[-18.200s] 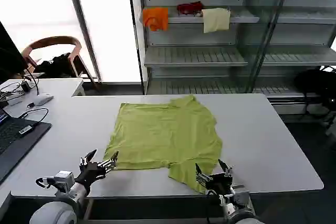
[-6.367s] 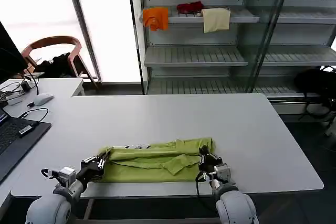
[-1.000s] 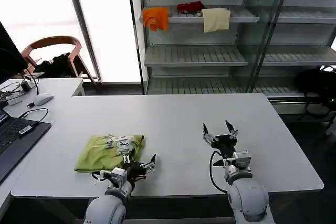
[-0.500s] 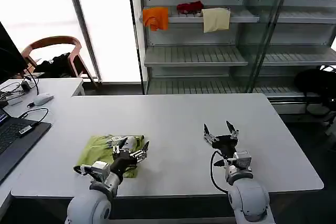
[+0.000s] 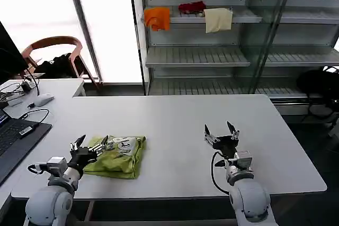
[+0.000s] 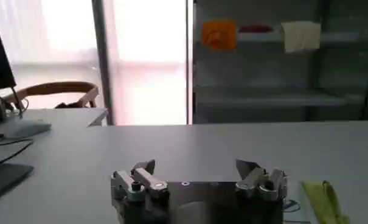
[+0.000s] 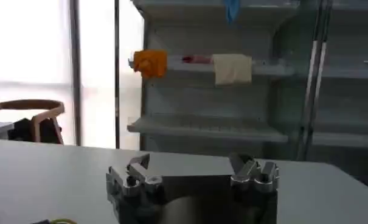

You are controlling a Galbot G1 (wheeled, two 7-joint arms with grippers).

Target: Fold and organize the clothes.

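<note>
Head view has the lime yellow-green thin-fabric T-shirt (image 5: 115, 155) lying as a small folded bundle on the white counter (image 5: 175, 125), toward its near left side; the left pincer (image 5: 89, 145) sits right at the bundle's left edge, fingers spread apart and holding nothing; the right pincer (image 5: 221, 131) stands well apart to the right, fingers splayed wide, empty; from the left wrist, a strip of the green fabric (image 6: 320, 201) shows just beside that open pincer (image 6: 196, 172).

no readable text, labels or signs
</note>
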